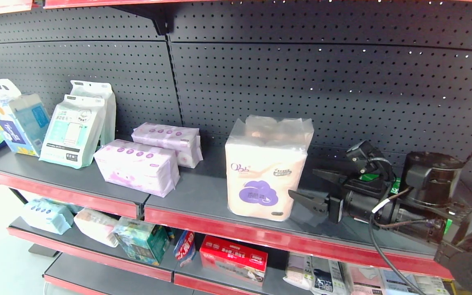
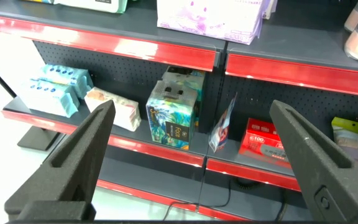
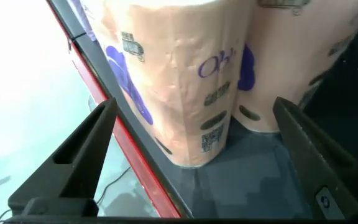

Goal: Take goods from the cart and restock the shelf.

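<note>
Tissue pack (image 1: 266, 168) upright, label toward aisle

Right arm (image 1: 428, 184): forearm roughly level, coming in from the robot's right, wrist aimed toward its left. Right gripper (image 1: 301, 182): spread wide, black tapered fingers (image 1: 307, 201) well apart, one nearer the robot and one farther back, gripping nothing. Wrist camera (image 1: 365, 157) sits on top of the wrist. Cable (image 1: 377, 241) loops down off the forearm. Right wrist view agrees, with both fingers splayed far apart. Left gripper (image 2: 192, 107): also spread wide, dark wedge-shaped fingers (image 2: 79, 162) far apart, gripping nothing. Can't tell the left arm's pose.
</note>
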`<state>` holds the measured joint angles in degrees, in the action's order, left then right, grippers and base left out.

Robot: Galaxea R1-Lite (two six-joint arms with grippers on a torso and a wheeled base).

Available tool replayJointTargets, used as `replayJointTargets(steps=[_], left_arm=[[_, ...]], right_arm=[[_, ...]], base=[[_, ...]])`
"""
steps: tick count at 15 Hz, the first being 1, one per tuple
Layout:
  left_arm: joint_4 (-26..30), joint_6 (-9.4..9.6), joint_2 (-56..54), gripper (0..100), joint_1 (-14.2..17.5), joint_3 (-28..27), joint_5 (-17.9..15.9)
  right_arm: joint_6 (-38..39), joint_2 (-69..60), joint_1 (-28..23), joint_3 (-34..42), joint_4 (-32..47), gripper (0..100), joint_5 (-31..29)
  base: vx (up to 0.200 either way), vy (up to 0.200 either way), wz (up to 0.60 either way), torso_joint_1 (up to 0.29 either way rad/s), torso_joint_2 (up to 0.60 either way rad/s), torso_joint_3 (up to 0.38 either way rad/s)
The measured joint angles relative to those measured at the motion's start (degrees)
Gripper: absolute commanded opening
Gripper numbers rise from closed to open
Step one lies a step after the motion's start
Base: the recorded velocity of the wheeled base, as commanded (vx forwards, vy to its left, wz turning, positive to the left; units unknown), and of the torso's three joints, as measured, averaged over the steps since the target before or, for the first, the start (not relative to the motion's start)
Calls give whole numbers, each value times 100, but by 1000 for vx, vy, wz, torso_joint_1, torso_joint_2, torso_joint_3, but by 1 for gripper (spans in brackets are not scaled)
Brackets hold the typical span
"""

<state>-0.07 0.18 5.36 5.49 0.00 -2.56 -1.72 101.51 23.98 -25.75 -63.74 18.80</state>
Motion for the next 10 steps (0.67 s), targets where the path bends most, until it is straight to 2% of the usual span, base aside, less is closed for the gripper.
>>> replayJointTargets(steps=[10], left_arm=[[0,0,0,100,-4,0,0]], right_arm=[[6,435,77,-484,-205,100,0]], base=[[0,0,0,0,0,0]])
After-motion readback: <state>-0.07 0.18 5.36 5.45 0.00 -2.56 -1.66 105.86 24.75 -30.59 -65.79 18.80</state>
